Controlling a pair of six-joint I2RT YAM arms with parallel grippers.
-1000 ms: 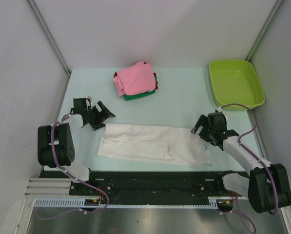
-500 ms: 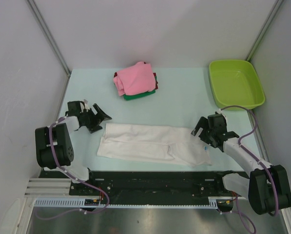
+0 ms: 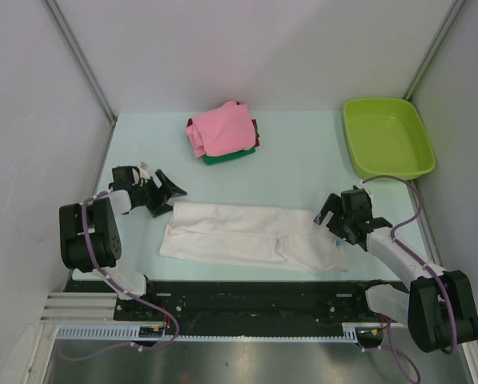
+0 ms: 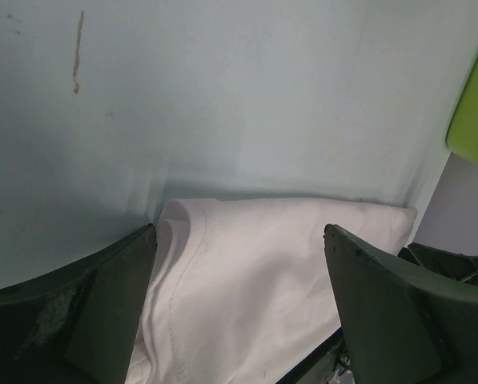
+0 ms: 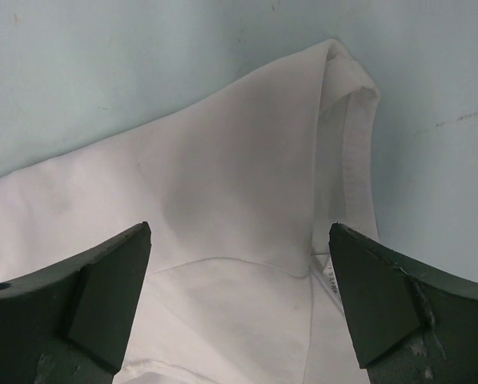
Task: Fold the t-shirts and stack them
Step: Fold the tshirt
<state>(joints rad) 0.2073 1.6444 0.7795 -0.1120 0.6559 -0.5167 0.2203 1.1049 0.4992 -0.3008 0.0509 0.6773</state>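
Note:
A white t-shirt [image 3: 251,236] lies folded into a long strip across the near part of the table. It fills the lower half of the left wrist view [image 4: 263,272] and most of the right wrist view [image 5: 222,208], where its neck label [image 5: 331,275] shows. My left gripper [image 3: 168,190] is open and empty just off the strip's left end. My right gripper [image 3: 331,220] is open and empty over the strip's right end. A pink t-shirt [image 3: 221,128] tops a folded stack with dark red and green ones at the back.
A lime-green plastic tub [image 3: 387,138] stands at the back right and shows at the left wrist view's edge [image 4: 475,104]. Grey walls close in the table on three sides.
My left gripper drew back left, then edged right again toward the strip's end. My right gripper shifted slightly nearer over the right end. The shirts have not moved.

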